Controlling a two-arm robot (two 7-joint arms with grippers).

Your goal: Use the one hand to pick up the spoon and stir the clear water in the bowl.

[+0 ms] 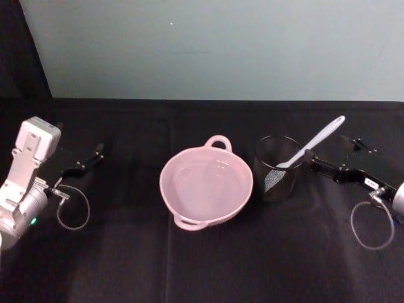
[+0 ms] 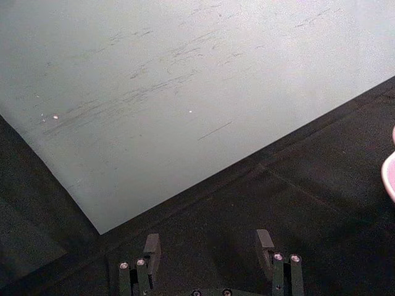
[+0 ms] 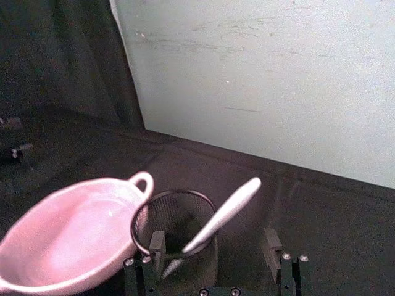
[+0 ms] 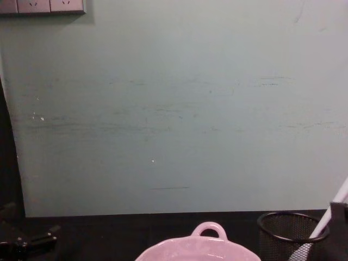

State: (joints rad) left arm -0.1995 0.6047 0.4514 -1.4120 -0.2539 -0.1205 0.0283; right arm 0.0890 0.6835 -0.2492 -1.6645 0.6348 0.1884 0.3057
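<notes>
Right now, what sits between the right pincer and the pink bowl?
In the head view, the black mesh cup holding the spoon stands between the right pincer and the bowl.
</notes>
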